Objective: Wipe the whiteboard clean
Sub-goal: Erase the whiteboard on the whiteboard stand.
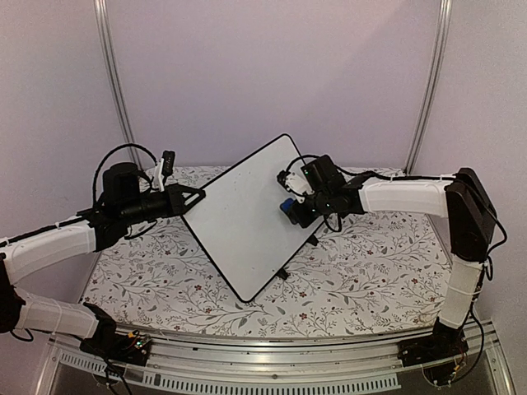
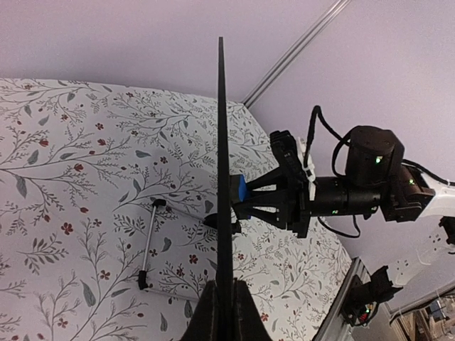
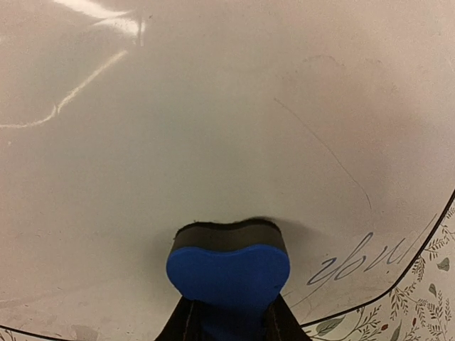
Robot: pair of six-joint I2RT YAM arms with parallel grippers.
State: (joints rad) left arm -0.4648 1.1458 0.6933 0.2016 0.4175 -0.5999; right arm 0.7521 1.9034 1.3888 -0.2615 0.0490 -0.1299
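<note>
The whiteboard (image 1: 243,218) is tilted up off the table, a glossy white panel with a thin black frame. My left gripper (image 1: 198,197) is shut on its left edge. In the left wrist view the whiteboard (image 2: 223,156) shows edge-on, pinched between my fingertips (image 2: 207,312). My right gripper (image 1: 290,207) is shut on a blue eraser (image 1: 285,206) and presses its dark felt side against the board face. In the right wrist view the eraser (image 3: 229,273) lies flat on the whiteboard (image 3: 213,106). Blue handwriting (image 3: 355,259) and a faint thin line (image 3: 327,153) lie to its right.
A floral cloth (image 1: 362,263) covers the table. The board's black stand feet (image 1: 282,273) hang near the cloth, and a thin metal stand bar (image 2: 149,245) lies behind the board. An aluminium rail (image 1: 272,362) runs along the near edge. Two upright posts (image 1: 115,82) stand at the back.
</note>
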